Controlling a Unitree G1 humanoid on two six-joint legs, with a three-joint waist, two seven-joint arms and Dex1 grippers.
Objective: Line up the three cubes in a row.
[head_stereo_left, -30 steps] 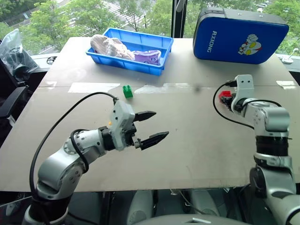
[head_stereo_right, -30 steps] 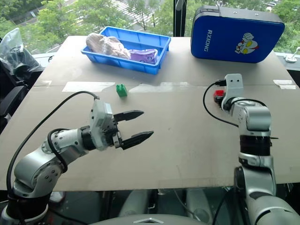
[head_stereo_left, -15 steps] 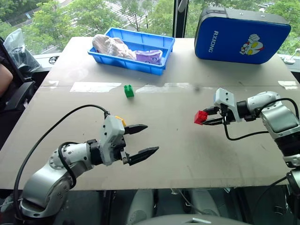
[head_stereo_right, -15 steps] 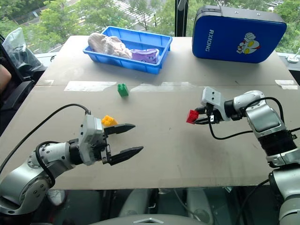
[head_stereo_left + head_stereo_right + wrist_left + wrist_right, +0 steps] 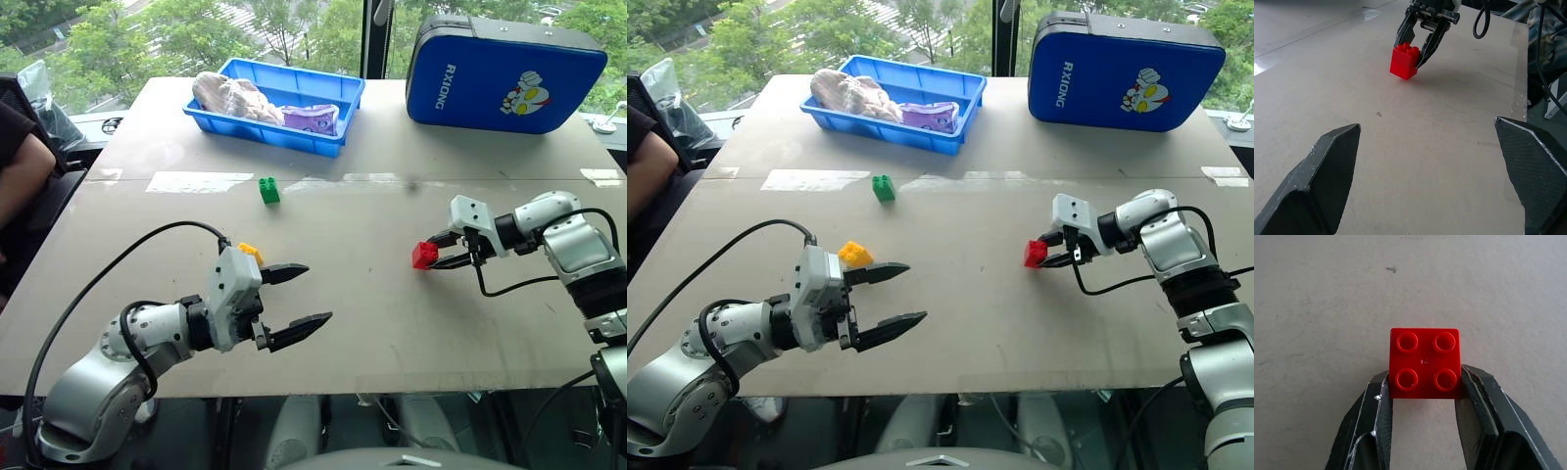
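Right tool (image 5: pixel 1050 257) clamped on red studded plastic brick (image 5: pixel 1036 254), mid-counter (image 5: pixel 1019 323), just above surface. Left tool (image 5: pixel 890 294) wide open, empty. Set brick flat, square to green brick (image 5: pixel 883 187) and yellow brick (image 5: pixel 854 254).

Red cube (image 5: pixel 1424 363): glossy moulded plastic, studded top; green cube (image 5: pixel 267 189) and yellow cube (image 5: pixel 854 254) of like plastic. Tabletop (image 5: pixel 372 313): matt, pale board, faintly scuffed. Left tool (image 5: pixel 1430 181): black fingers with finely textured matt pads; blue tray (image 5: pixel 323 142): smooth shiny plastic.
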